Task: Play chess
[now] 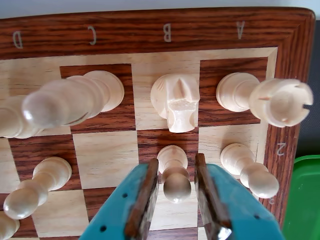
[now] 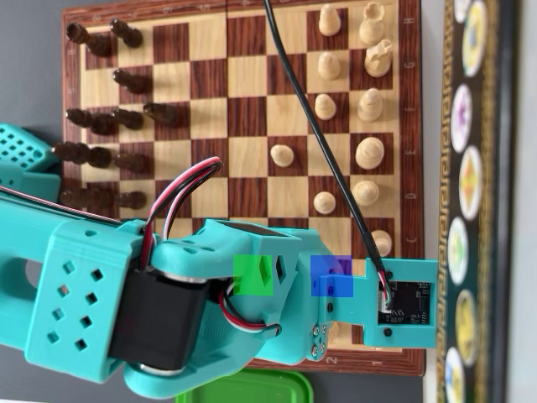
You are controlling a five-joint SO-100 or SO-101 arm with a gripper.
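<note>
Straddling one white pawn (image 1: pixel 174 172), the fingers (image 1: pixel 148 197) stand apart, untouching, above the chessboard (image 1: pixel 150 32).

I'm seeing a board (image 2: pixel 243 109) chequered in dark brown and pale tan, framed in reddish wood with white letters. Cream pieces (image 1: pixel 172 100) are showing at centre of the wrist view, dark brown pieces (image 2: pixel 101 126) at upper left overhead. The arm (image 2: pixel 84 285) is teal, with a black motor (image 2: pixel 159 319). A green lid (image 2: pixel 243 388) is sitting at the bottom edge.
</note>
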